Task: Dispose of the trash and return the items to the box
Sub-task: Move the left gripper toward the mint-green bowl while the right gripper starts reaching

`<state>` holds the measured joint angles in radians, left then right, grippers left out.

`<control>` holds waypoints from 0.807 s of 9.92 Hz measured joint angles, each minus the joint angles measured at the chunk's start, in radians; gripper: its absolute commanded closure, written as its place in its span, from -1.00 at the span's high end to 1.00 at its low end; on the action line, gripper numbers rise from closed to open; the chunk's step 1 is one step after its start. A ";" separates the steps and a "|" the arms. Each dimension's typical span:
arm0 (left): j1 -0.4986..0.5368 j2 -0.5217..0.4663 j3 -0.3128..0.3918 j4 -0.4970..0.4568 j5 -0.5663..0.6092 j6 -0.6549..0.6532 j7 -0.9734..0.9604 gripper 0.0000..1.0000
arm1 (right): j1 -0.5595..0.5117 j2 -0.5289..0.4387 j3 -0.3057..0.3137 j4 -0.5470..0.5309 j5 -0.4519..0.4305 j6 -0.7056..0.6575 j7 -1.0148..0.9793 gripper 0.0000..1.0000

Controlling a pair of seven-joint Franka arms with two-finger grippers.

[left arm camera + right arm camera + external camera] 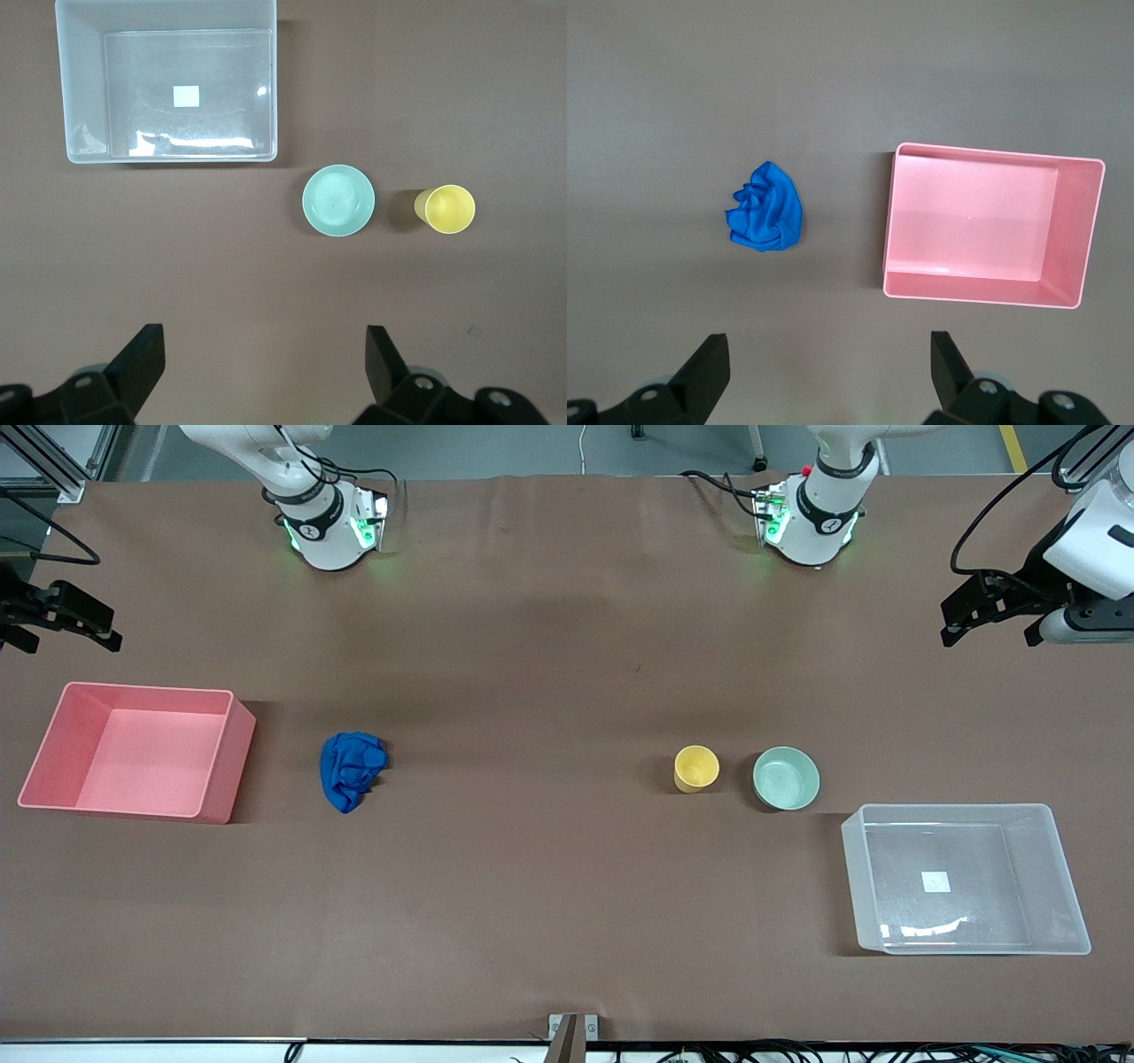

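The deep blue cloth wad [353, 769] lies on the table beside the pink bin; it also shows in the right wrist view [767, 220]. The yellow cup [696, 768] stands upright beside the mint-green bowl [786, 778]; both show in the left wrist view, cup [449, 209] and bowl [338, 201]. The clear tub [855, 886] holds only its white sticker and sits nearer the front camera than the bowl, at the left arm's end; it shows in the left wrist view [80, 88]. My left gripper [990, 636] [266, 354] is open and empty, high over bare table. My right gripper [73, 645] [830, 359] is open and empty, high over the right arm's end.
A pink opaque bin [221, 762] stands at the right arm's end with nothing in it, also in the right wrist view [983, 297]. Brown table surface lies between the cloth and the cup. Both arm bases stand along the table's edge farthest from the front camera.
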<state>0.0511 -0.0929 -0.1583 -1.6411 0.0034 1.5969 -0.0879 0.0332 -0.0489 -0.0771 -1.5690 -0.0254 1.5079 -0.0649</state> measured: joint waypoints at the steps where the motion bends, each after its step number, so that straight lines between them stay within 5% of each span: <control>1: 0.000 0.002 0.000 0.002 0.000 0.000 0.000 1.00 | 0.000 0.000 0.000 0.000 0.000 0.000 0.000 1.00; 8: 0.002 0.131 0.005 0.052 0.000 0.009 0.000 1.00 | 0.000 0.006 0.000 0.004 0.000 0.005 0.000 1.00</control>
<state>0.0528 0.0386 -0.1529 -1.5893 0.0034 1.6059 -0.0878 0.0332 -0.0428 -0.0771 -1.5645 -0.0254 1.5128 -0.0649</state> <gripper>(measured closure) 0.000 0.000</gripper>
